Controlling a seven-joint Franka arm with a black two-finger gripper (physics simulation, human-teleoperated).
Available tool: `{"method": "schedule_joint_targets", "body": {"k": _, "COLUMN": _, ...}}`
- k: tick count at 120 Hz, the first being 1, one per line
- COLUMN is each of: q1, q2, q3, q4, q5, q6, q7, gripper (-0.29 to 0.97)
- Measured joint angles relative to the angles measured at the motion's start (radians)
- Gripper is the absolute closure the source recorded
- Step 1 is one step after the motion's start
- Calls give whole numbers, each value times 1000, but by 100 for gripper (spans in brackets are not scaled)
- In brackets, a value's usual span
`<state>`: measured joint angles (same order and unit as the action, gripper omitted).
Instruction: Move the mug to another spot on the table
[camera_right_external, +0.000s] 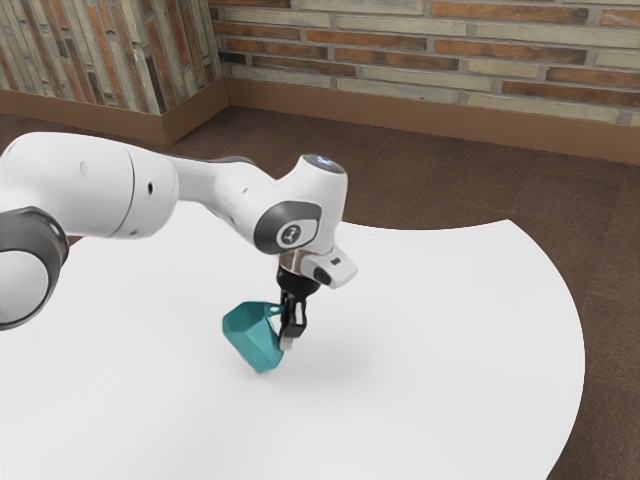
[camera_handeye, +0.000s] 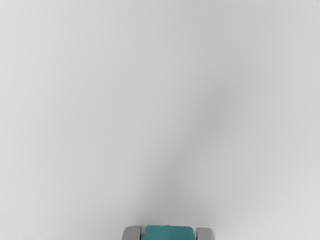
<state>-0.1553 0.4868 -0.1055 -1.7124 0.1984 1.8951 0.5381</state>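
A teal mug (camera_right_external: 254, 338) hangs tilted above the white table (camera_right_external: 440, 330), its open mouth turned up toward the exterior view's left. My gripper (camera_right_external: 288, 328) is shut on the mug's handle at its right side, the black fingers coming down from the white hand. A soft shadow lies on the table under and to the right of the mug. In the wrist view a strip of the teal mug (camera_handeye: 168, 233) sits between my two grey fingertips (camera_handeye: 132, 233), with bare white tabletop beyond.
The round white table's edge (camera_right_external: 575, 330) curves along the exterior view's right, with brown floor past it. A brick wall (camera_right_external: 430, 50) stands at the back. My white arm (camera_right_external: 110, 200) covers the table's left part.
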Motion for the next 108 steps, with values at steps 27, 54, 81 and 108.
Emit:
{"method": "schedule_joint_targets", "body": {"k": 27, "q1": 23, "q2": 9, "q3": 5, "q4": 5, "q5": 10, "q6": 13, "q7": -34, "gripper": 74}}
{"method": "schedule_joint_targets", "body": {"k": 54, "q1": 53, "q2": 21, "q3": 20, "q4": 9, "q5": 9, "q6": 25, "q7": -45, "gripper": 74}}
{"method": "schedule_joint_targets", "body": {"k": 81, "q1": 63, "q2": 28, "q3": 42, "q4": 11, "q5": 8, "q6": 42, "q7": -43, "gripper": 75}}
{"method": "schedule_joint_targets", "body": {"k": 108, "q1": 79, "q2": 54, "q3": 50, "q4": 51, "q5": 7, "q6": 51, "q7": -35, "gripper": 75}}
